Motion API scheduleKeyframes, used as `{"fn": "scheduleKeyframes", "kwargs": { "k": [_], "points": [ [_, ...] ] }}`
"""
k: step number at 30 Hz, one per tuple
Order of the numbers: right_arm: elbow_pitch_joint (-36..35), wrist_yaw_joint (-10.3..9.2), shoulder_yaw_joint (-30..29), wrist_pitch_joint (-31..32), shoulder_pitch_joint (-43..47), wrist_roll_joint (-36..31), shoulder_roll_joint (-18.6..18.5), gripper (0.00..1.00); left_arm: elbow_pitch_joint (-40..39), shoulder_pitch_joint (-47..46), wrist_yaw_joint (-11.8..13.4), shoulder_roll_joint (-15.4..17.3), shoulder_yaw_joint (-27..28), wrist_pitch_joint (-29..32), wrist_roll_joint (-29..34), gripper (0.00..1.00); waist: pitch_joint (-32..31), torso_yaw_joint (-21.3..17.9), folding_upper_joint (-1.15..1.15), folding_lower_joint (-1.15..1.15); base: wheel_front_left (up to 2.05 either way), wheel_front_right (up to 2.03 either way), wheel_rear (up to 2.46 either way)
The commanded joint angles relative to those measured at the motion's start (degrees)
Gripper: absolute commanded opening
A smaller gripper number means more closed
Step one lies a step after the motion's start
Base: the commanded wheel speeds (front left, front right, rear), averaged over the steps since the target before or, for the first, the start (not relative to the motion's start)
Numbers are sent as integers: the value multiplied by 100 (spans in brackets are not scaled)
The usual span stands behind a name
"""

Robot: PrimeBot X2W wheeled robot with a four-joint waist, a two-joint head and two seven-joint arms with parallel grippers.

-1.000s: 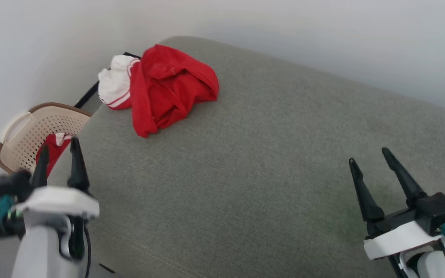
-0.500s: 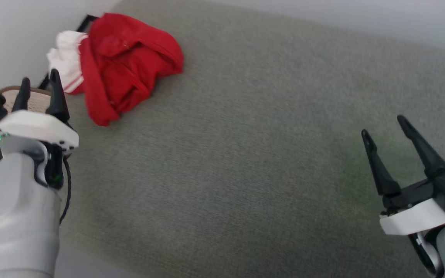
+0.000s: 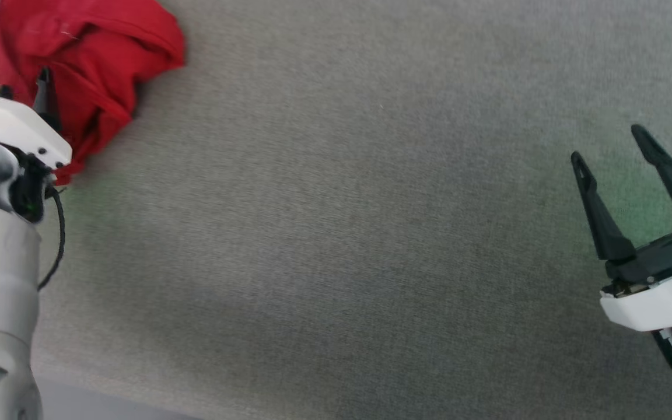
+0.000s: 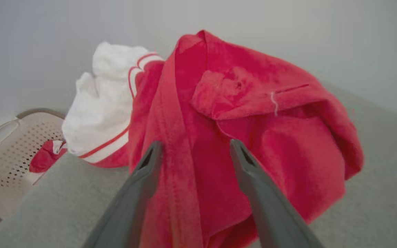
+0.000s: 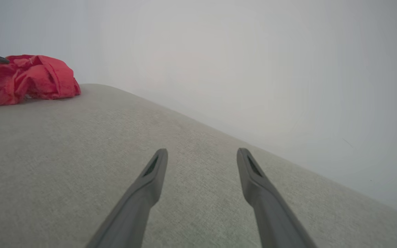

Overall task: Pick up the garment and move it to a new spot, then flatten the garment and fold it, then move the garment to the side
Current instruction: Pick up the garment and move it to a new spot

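1. Head view: the garment (image 3: pixel 91 52) lies bunched at the cushion's (image 3: pixel 342 204) top-left; the right gripper (image 3: pixel 607 143) gapes, well apart.
2. Left wrist view: the left gripper (image 4: pixel 195 146) is spread at a red fold; a shallow pinch might slip.
3. Right wrist view: its jaws are open over bare cushion, probably too far to help.

Cushion (image 3: pixel 336 233): grey woven fabric, broad flat top, rounded edges. Wall (image 5: pixel 253 51): plain, pale grey-white, rising just behind cushion's far edge. Basket (image 4: pixel 9 151): beige, perforated, with a handle slot, low beside cushion's side edge. Light soft and even.

Soft, even, shadow-poor light; slight motion blur; wide-angle bending at edges
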Motion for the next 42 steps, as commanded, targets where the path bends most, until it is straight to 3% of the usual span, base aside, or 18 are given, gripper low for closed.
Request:
{"fn": "scheduleKeyframes", "kwargs": {
  "k": [1,8,13,19,20,21,31,42],
  "points": [
    [-74,-2,-14,-31,-79,29,-62,100,199,-248,11,45,20,244,-100,100,319,-197,0,0,0,0,0],
    [-280,-2,-70,-31,-143,-10,-252,100,621,-660,182,59,16,1543,-232,100,760,-311,0,0,0,0,0],
    [-367,-2,-117,-31,-138,-44,-340,100,772,-565,314,-256,-24,2563,-349,100,928,-292,0,0,0,0,0],
    [-386,-2,-87,-31,-165,-89,-339,100,839,-483,351,-419,-112,2993,-373,100,967,-268,0,0,0,0,0],
    [-386,-2,-74,-31,-174,-96,-344,100,843,-489,337,-402,-121,2964,-365,30,961,-263,0,0,0,0,0],
    [-378,-2,-73,-31,-188,-93,-346,100,839,-535,323,-367,-94,2871,-399,0,949,-257,0,0,0,0,0],
    [-264,-2,-145,-31,-41,-87,-119,100,224,-1173,244,404,-356,1167,49,0,372,-64,0,0,0,0,0],
    [-98,-2,-121,-31,102,-71,336,100,-332,-1511,86,733,-926,589,527,0,-494,73,0,0,0,0,0]
  ]
}}
